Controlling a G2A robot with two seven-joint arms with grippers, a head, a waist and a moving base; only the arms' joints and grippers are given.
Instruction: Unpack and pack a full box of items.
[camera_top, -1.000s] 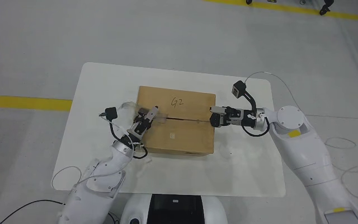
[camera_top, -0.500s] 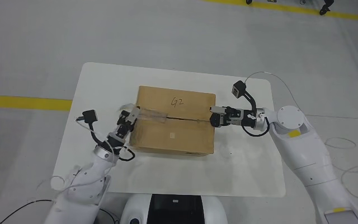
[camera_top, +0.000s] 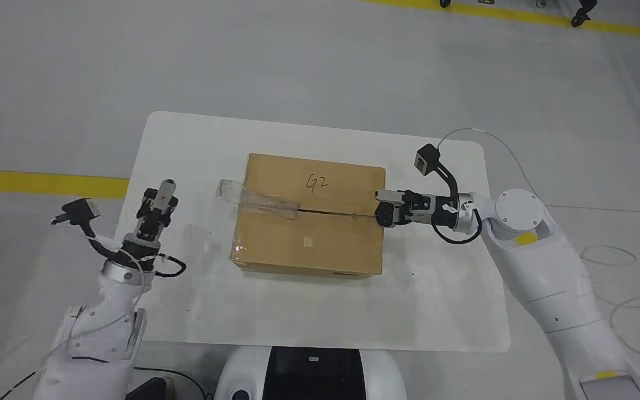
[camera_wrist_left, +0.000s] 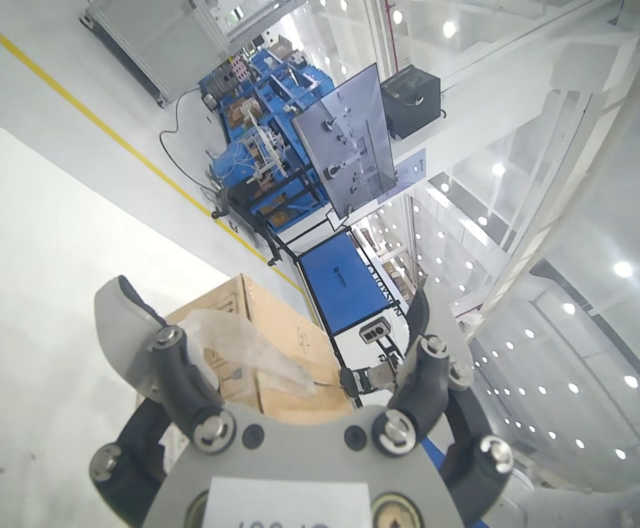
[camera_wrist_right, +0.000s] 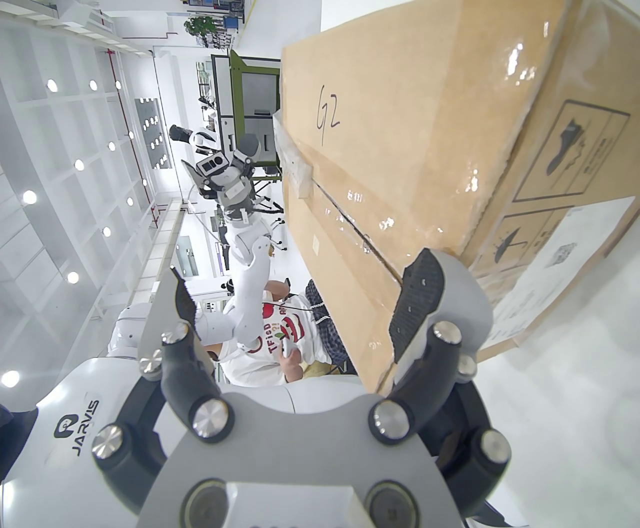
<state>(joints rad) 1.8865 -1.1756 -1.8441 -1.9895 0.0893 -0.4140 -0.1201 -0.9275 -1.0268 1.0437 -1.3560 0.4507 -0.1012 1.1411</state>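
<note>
A closed cardboard box (camera_top: 310, 222) marked with handwriting lies in the middle of the white table (camera_top: 440, 300). A strip of clear tape (camera_top: 258, 199) is peeled up from the box's centre seam and sticks out past its left edge. My left gripper (camera_top: 160, 198) hovers open over the table left of the box, with nothing between its fingers; its wrist view shows the box (camera_wrist_left: 285, 360) and the crumpled tape (camera_wrist_left: 250, 345) ahead of the left gripper (camera_wrist_left: 275, 320). My right gripper (camera_top: 383, 210) is open at the box's right edge by the seam, one pad (camera_wrist_right: 417, 295) against the box (camera_wrist_right: 400, 125).
The box takes up the table's centre. Bare tabletop lies on both sides and in front of it. A cable loops above the right arm's wrist camera (camera_top: 428, 158). Grey floor with a yellow line (camera_top: 60, 184) surrounds the table.
My left gripper let go of the tape strip and drew back to the left, off the box and over the table. The tape stays peeled. The right arm has not moved.
</note>
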